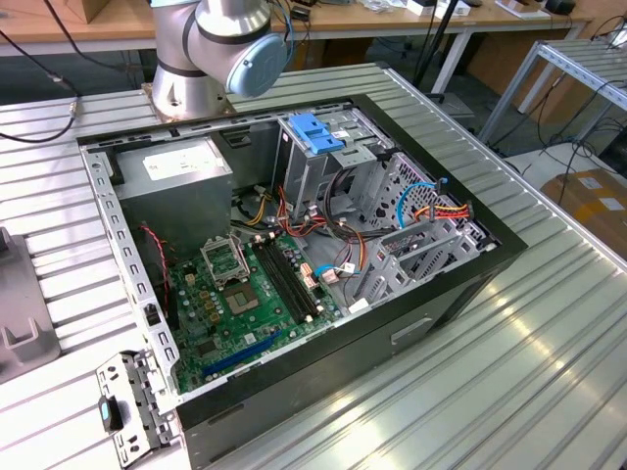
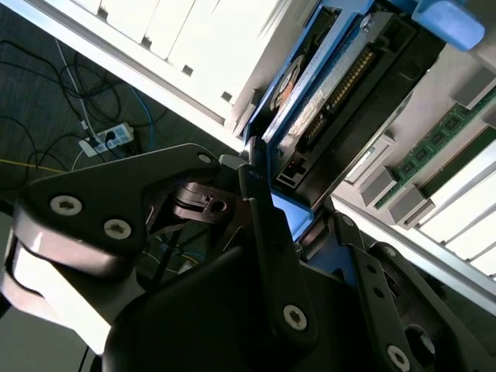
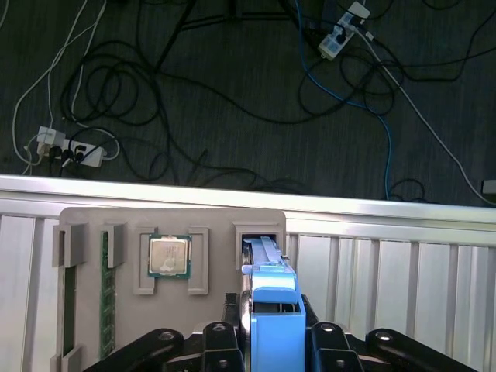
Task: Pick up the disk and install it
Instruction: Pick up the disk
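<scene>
Now the black gripper grasps the flat grey-metal disk.
Its light-blue plastic carrier sits in a slot of the grey tray.

Light-blue, seemingly grey-centred disk.

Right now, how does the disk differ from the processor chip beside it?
The disk stands on edge in its slot; the processor chip lies flat in its recess. The disk wears a light-blue frame; the chip is bare silver on green. The claw is at the disk, not the chip. Both sit in the grey holder.
</scene>
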